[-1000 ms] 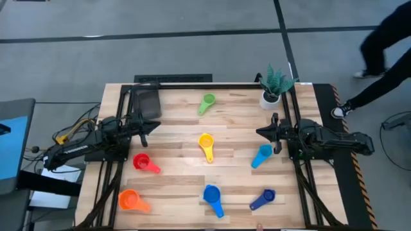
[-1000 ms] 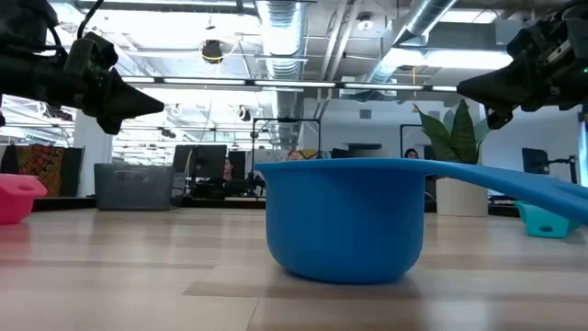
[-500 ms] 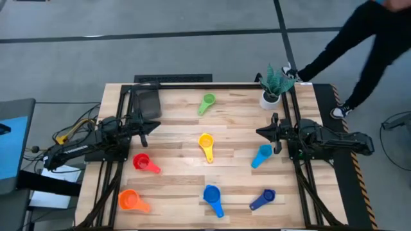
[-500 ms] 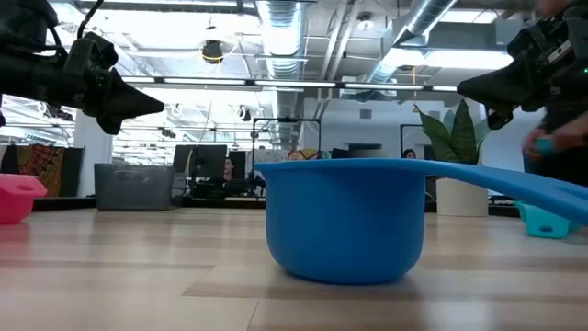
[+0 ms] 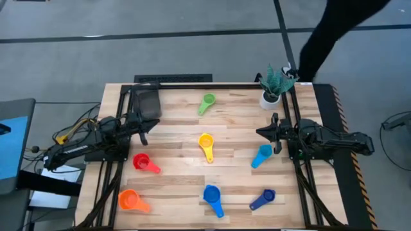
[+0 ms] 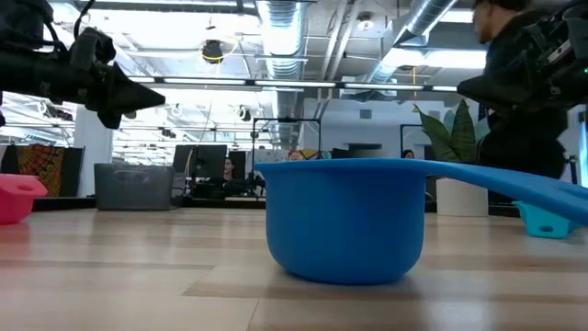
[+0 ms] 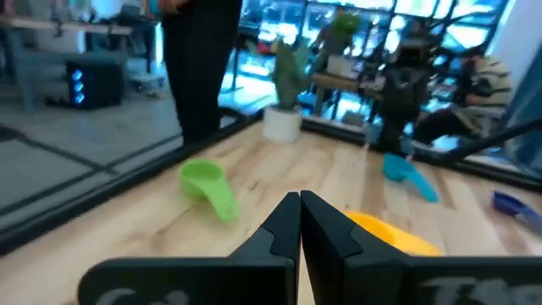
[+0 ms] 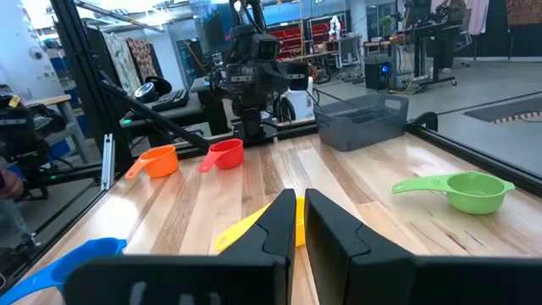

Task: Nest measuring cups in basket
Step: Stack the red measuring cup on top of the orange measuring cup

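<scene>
I see the small round plastic measuring cups lying one by one on the wooden surface (image 5: 180,157), none of them in the dark grey rectangular basket (image 5: 146,101). The yellow cup (image 5: 206,144) lies between my two end effectors, about in the middle. The green cup (image 5: 207,102) is beyond it, nearer the far edge. The red cup (image 5: 144,162) is just beside the left end effector (image 5: 155,124), on its near side, and the orange cup (image 5: 131,200) lies farther the same way, at the near left corner. The light blue cup (image 5: 261,155) is just beside the right end effector (image 5: 261,132), also on its near side. The blue cup (image 5: 212,196) and the dark blue cup (image 5: 263,197) lie along the near edge, well apart from both end effectors.

The basket stands just beyond the left end effector, at the far left corner. The left end effector hangs above the surface with its fingers pressed together and holds nothing. The right end effector hangs opposite with only a narrow slit between its fingers, also empty.

A white pot with a green plant (image 5: 273,86) stands beyond the right end effector. A person in dark clothes (image 5: 334,32) is behind the surface on that side.
</scene>
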You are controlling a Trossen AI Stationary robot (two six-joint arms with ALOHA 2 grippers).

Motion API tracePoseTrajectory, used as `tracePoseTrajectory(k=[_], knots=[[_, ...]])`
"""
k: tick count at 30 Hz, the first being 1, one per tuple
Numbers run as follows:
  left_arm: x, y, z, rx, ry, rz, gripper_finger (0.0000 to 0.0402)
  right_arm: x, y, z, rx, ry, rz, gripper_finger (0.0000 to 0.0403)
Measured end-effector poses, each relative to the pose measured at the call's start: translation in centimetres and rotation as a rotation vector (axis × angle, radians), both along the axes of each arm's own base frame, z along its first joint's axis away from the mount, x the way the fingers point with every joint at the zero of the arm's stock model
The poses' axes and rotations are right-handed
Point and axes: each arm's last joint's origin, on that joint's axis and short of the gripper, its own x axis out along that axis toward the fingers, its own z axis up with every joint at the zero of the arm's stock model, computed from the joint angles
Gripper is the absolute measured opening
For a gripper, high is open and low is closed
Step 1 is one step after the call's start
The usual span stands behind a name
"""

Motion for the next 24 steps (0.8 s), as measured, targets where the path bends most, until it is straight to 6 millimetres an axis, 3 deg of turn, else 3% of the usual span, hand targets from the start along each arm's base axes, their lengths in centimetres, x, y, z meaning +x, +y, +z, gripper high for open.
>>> tracePoseTrajectory(k=[15,24], knots=[[0.0,0.02,-0.59,-0.042,0.085,0.007,0.0,-0.01,-0.05,0.16,-0.002,-0.016,-0.009,0.0055],[-0.24,0.45,-0.09,-0.036,0.031,0.174,0.0,-0.01,-0.04,0.17,0.065,-0.024,-0.008,0.0055]])
